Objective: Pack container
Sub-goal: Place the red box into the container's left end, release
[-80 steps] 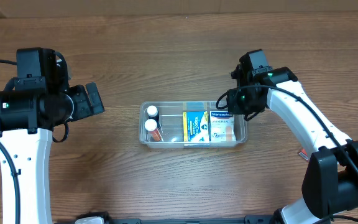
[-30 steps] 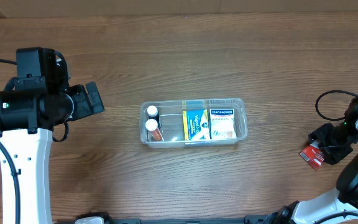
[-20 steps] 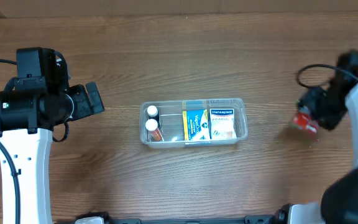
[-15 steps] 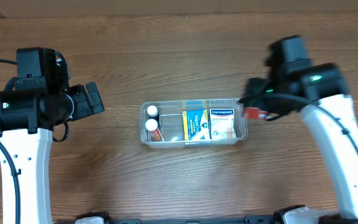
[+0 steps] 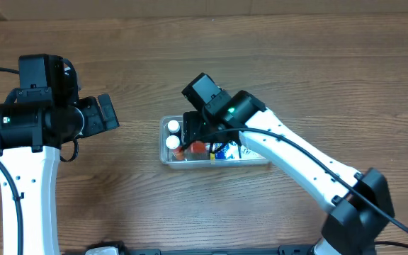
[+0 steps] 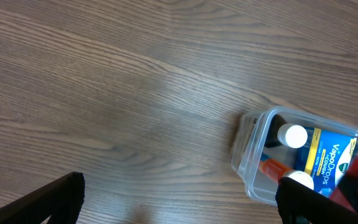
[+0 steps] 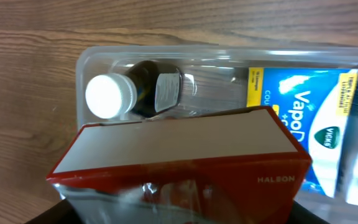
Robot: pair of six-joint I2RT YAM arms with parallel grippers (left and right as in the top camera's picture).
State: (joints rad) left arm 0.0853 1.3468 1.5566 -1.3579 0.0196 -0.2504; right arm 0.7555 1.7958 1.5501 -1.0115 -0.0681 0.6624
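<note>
The clear plastic container [image 5: 190,161] lies at the table's middle, also showing at the right of the left wrist view [image 6: 248,163]. Inside it lie two white-capped bottles [image 5: 172,127], a blue Vapo box [image 7: 309,118] and a white box, mostly hidden under my right arm. My right gripper [image 5: 195,138] hangs over the container's left half, shut on a red box [image 7: 185,158] with a white top face. That red box [image 5: 198,147] sits just above the bottles. My left gripper [image 5: 109,114] stands open, left of the container, holding nothing.
Bare wooden table [image 5: 211,64] surrounds the container on all sides. My right arm [image 5: 296,163] stretches from the front right corner across the container's right half. A dark bottle with a white cap [image 7: 107,94] lies along the container's far wall in the right wrist view.
My right arm has swung from the table's right edge, carrying the red box, to over the container's left half. The left arm has stayed still.
</note>
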